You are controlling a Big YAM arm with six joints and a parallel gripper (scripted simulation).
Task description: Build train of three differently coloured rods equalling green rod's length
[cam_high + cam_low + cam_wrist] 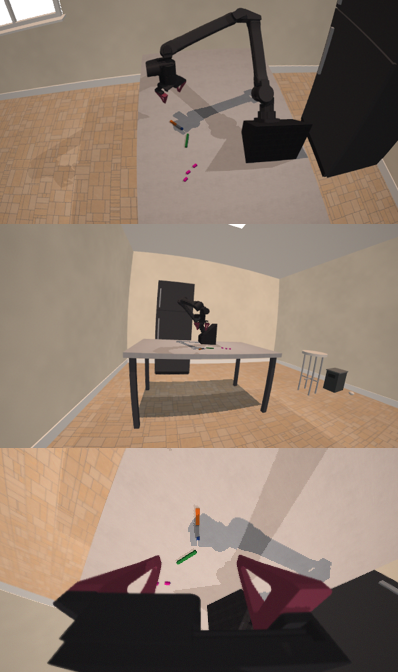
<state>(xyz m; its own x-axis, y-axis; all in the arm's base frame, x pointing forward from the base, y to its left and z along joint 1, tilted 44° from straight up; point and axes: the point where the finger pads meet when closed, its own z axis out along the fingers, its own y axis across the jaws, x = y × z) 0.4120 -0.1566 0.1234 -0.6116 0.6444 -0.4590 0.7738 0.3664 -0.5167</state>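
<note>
The gripper (171, 94) is seen high above the surface (230, 188), and its fingers are spread fully, with nothing between them.

Below it, a short line of rods lies flat: the orange rod (173, 122) at the far left end, then a pale piece that is judged to be the grey rod (178, 126), though it is hard to separate from the surface, and the blue rod (181, 128) at the near right end. Four, three and one would add up to eight, so this line is judged to be the finished train, and the open fingers are explained by that: the last rod has been let go.

The green rod (186, 140) lies just near of the blue end, turned at another angle and apart from it. Whether the gap is wide enough cannot be told from these views.

Three magenta rods (188, 172) lie well apart, nearer to the viewer, because they are not needed in the train.

The gripper is held up and away, probably so that no rod is touched.
</note>
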